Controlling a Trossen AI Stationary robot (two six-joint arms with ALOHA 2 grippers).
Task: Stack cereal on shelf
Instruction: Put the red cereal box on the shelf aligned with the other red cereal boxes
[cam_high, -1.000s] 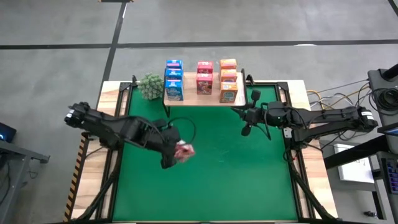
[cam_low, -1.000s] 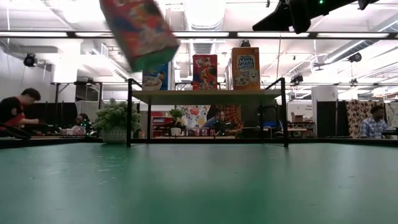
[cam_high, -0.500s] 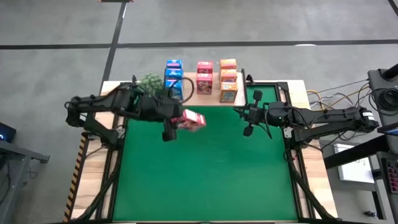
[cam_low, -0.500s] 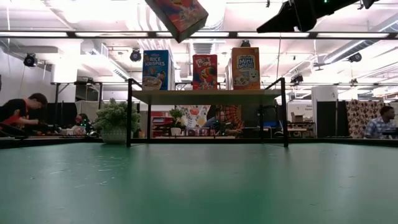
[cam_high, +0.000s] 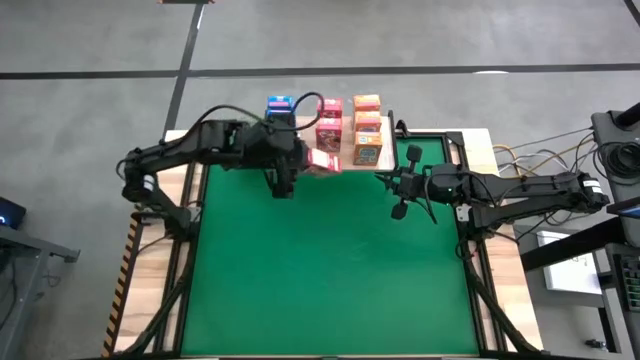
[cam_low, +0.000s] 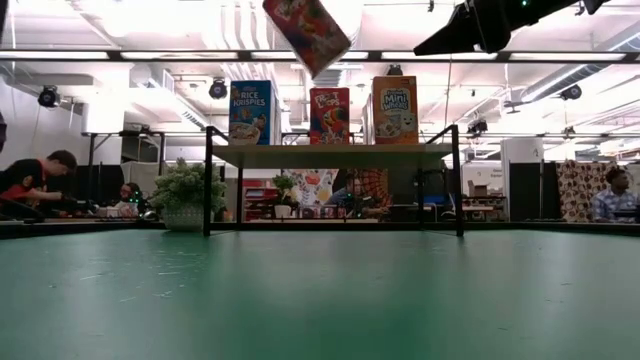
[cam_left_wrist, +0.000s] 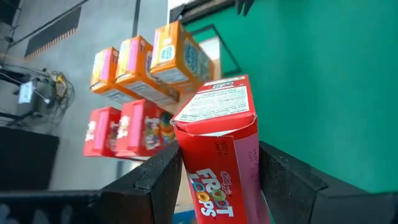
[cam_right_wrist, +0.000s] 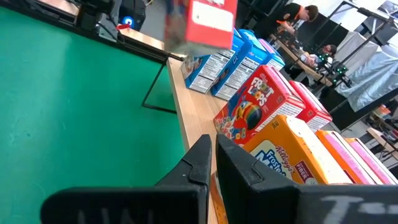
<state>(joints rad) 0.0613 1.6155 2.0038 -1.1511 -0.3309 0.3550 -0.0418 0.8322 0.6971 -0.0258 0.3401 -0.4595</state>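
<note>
While gripping a light, crushable cereal box (cam_left_wrist: 219, 162) by its broad faces near the shelf's (cam_high: 330, 160) front edge, the left gripper (cam_left_wrist: 217, 186) is hovering; the right gripper (cam_high: 392, 183) is waiting closed.

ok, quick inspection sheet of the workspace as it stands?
Surface: green mat, bare in front of the shelf.
Job's things: wooden shelf at the mat's far edge carries blue, red and orange cereal boxes in rows; one Froot Loops box is held in the air, tilted, near the red row.
Clutter: green plant beside the shelf's left legs.
Grippers: left tool shut on the Froot Loops box; right tool shut, empty, off the shelf's right end.
Cables: black cable loop on the left arm; loose cables right of the table.
Surroundings: people seated at desks behind.
</note>
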